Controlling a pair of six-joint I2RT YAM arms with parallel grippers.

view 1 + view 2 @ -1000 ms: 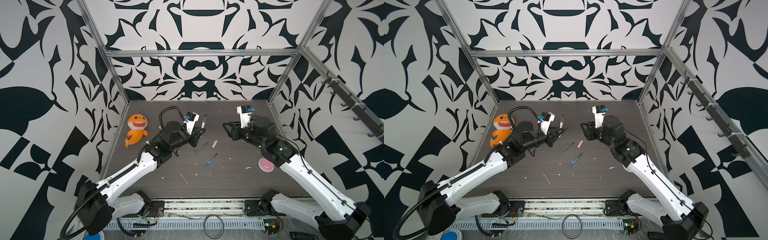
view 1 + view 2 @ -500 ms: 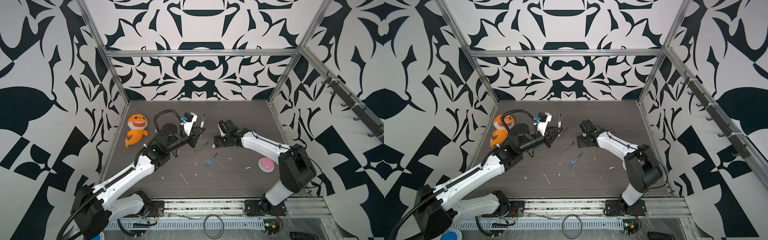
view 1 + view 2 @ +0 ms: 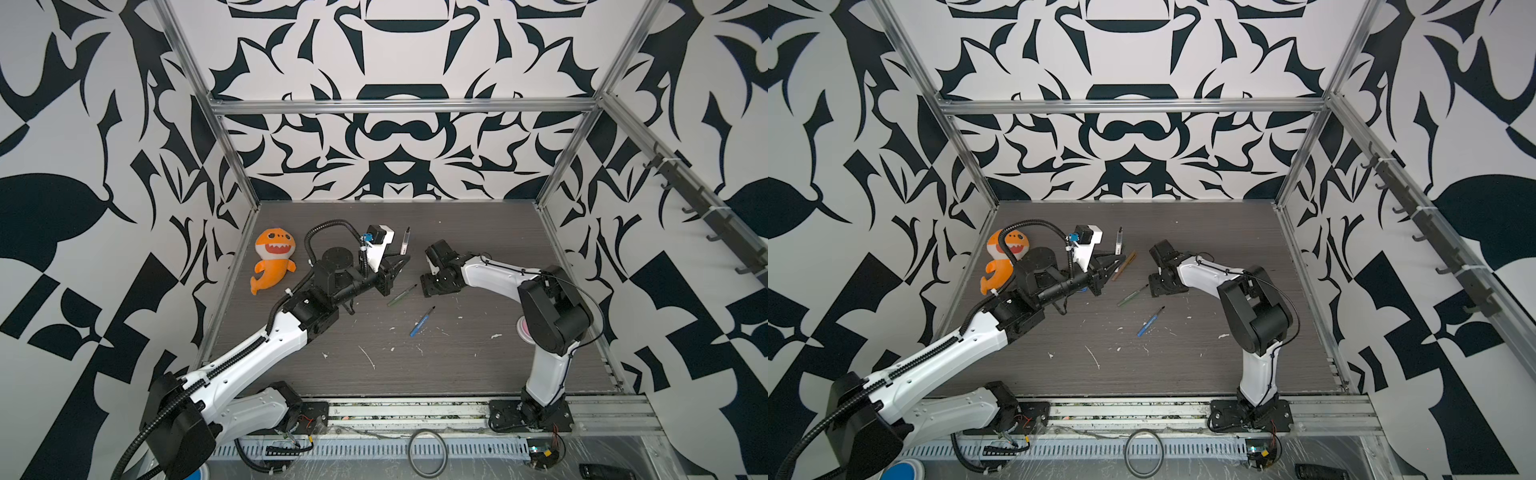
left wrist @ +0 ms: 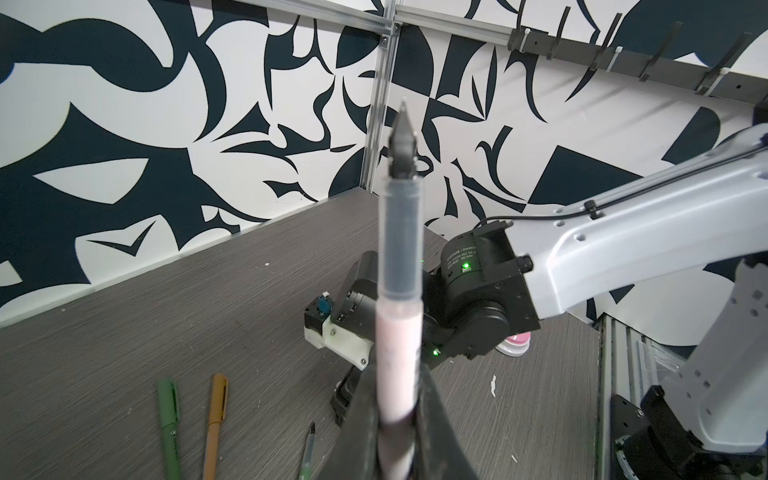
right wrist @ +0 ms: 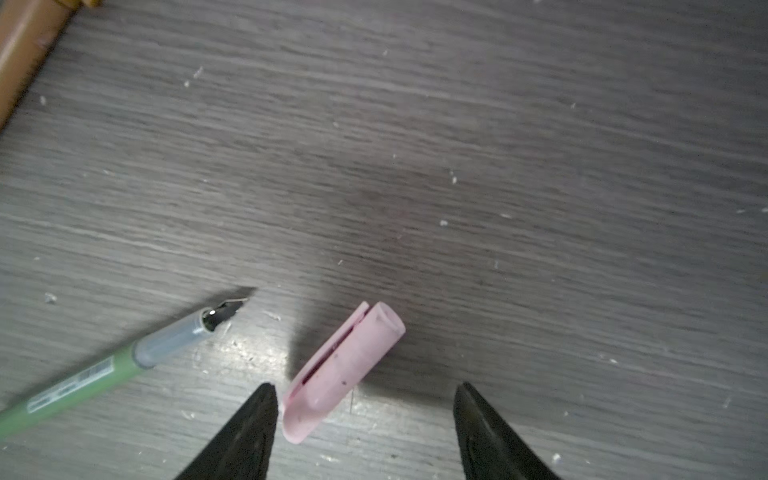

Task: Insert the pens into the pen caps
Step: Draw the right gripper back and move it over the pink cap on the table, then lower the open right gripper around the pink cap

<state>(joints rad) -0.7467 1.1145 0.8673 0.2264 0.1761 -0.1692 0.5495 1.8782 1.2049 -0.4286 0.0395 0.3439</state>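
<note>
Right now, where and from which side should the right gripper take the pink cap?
Probably across the middle of the pink cap, from straight above, one jaw on each long side: it lies flat on the table, inside the open right gripper.

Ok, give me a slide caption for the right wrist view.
Right gripper, jaws open, poised over the pale pink cap lying on the table, an uncapped green pen beside it.

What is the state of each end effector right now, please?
Left end effector: shut on the pink pen, tip pointing away from it.
Right end effector: open, jaws either side of the pink cap, not gripping it.
</note>
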